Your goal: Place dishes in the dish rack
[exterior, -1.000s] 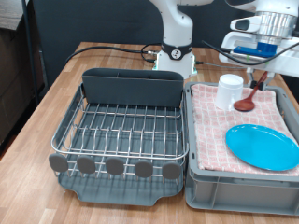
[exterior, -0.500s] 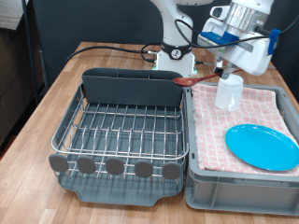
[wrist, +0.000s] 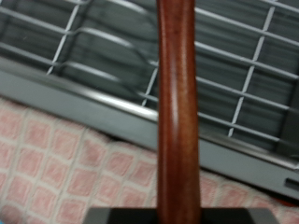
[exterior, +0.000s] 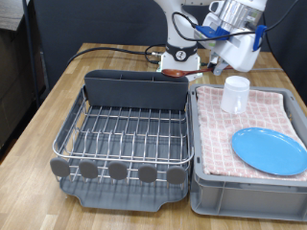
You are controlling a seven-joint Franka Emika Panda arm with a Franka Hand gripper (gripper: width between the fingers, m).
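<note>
Wooden spoon point(wrist: 177, 112) in end effector point(exterior: 213, 59)

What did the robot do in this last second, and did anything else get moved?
The gripper lifted the wooden spoon out of the cloth-lined crate and carried it up and toward the exterior view's left, above the dish rack's caddy. It holds the spoon in the air. The white cup and blue plate stayed in the crate.
</note>
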